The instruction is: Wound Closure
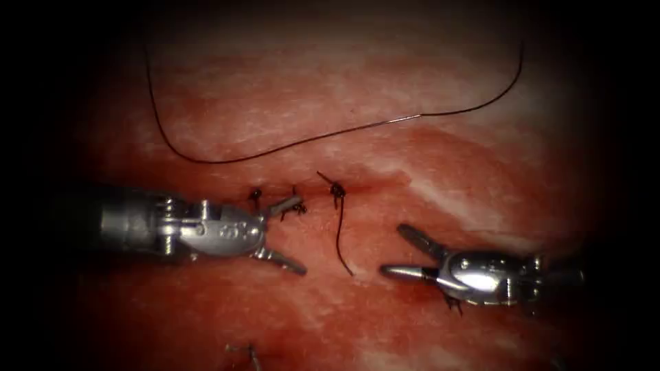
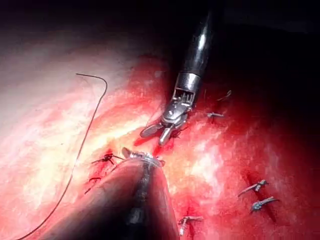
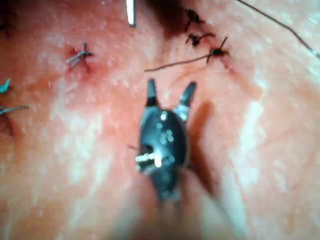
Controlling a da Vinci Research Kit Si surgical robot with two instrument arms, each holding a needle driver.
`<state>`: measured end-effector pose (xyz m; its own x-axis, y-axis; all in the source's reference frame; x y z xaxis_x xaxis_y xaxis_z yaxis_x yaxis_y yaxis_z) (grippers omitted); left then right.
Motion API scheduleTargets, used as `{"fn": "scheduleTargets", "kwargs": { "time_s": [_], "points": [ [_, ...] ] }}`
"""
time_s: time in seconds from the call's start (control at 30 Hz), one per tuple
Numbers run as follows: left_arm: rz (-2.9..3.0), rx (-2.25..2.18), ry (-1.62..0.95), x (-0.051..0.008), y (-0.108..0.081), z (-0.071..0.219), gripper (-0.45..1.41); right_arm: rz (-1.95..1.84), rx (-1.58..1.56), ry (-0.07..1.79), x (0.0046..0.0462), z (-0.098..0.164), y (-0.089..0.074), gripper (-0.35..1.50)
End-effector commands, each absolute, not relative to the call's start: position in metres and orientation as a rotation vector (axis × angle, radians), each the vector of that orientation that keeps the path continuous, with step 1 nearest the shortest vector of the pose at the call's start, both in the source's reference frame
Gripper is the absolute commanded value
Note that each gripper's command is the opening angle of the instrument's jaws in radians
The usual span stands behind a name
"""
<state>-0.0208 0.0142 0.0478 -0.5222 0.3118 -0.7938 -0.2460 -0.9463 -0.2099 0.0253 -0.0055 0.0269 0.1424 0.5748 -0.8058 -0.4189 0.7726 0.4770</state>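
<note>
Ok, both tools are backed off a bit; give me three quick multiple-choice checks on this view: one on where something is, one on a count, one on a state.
1. Where does the long loose thread lie in the endoscope view?
A. On the tissue above the knots
B. Wound around the right tool
C. Clamped in the left tool

2. How many dark knots sit along the cut between the tools?
A. One
B. Three
C. Six

3. How do the right tool's jaws stand?
A. Shut on the needle
B. Shut on the thread
C. Open, holding nothing

Answers: 1 A, the strand arcs across the tissue above the stitch line. 2 B, three knots stand in a row there. 3 C, both jaws are spread with nothing between them; the left tool is open and empty too.
</note>
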Motion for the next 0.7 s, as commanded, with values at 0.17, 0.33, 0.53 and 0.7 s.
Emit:
{"fn": "scheduleTargets", "kwargs": {
  "time_s": [0.17, 0.33, 0.53, 0.7],
  "points": [
    [2.551, -1.367, -0.030, -0.0237, 0.0111, 0.0479, 0.39, 0.722, 0.151, 1.233, 0.0252, 0.0279, -0.0059, 1.29],
    [2.617, -1.350, 0.072, -0.0261, 0.0100, 0.0495, 0.37, 0.737, 0.143, 1.231, 0.0250, 0.0282, -0.0056, 1.29],
    [2.668, -1.295, 0.213, -0.0274, 0.0101, 0.0519, 0.39, 0.739, 0.121, 1.227, 0.0247, 0.0282, -0.0056, 1.28],
    [2.674, -1.256, 0.248, -0.0271, 0.0108, 0.0531, 0.34, 0.741, 0.119, 1.229, 0.0247, 0.0283, -0.0055, 1.28]
  ]
}}
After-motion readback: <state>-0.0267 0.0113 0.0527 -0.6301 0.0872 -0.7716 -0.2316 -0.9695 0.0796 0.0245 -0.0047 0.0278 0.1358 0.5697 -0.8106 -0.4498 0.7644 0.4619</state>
